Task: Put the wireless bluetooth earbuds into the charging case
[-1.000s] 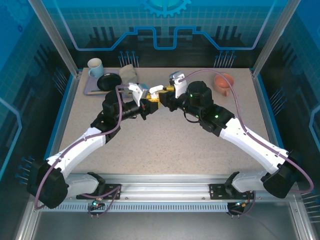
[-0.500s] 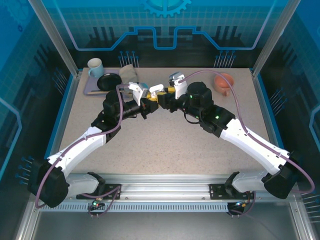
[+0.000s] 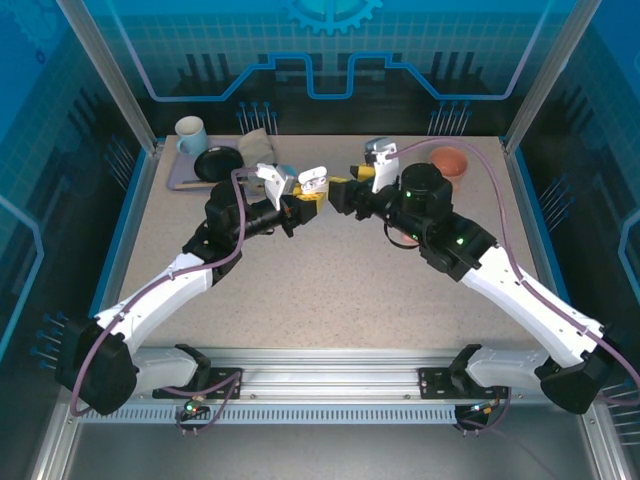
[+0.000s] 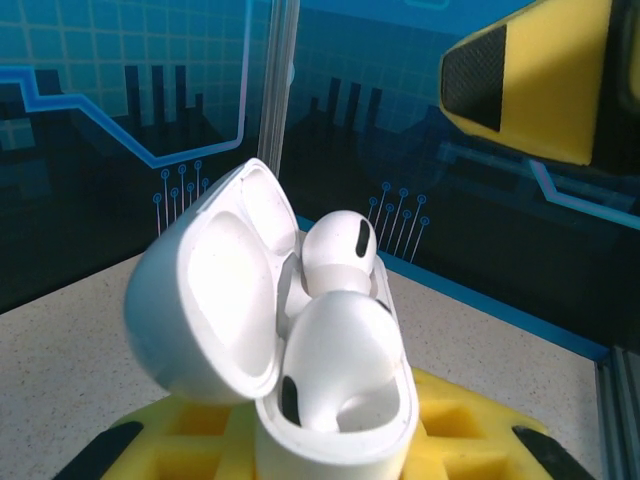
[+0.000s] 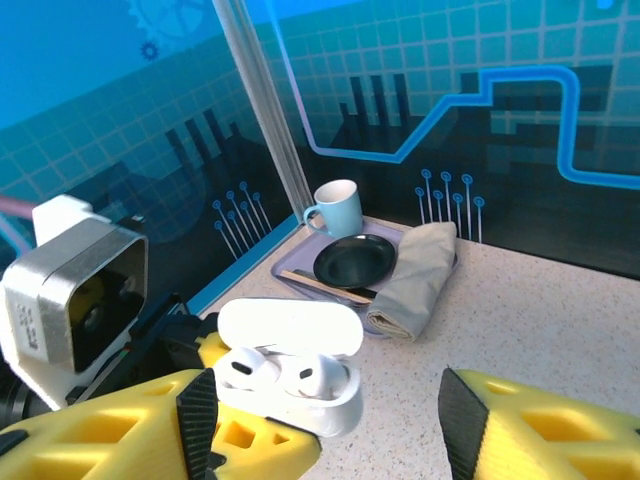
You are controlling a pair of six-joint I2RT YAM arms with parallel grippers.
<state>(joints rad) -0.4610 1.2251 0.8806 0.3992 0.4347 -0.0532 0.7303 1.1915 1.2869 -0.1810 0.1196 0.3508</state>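
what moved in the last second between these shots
The right gripper pulled back to the right, away from the case; its jaws now stand open and empty. The left gripper stayed put, clamped on the open case with two white earbuds seated in it. The mug and the cloth at the back did not move.

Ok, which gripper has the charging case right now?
The left gripper: it is shut on the open white case, with both white earbuds seated inside. The right gripper is open, empty and apart from the case.
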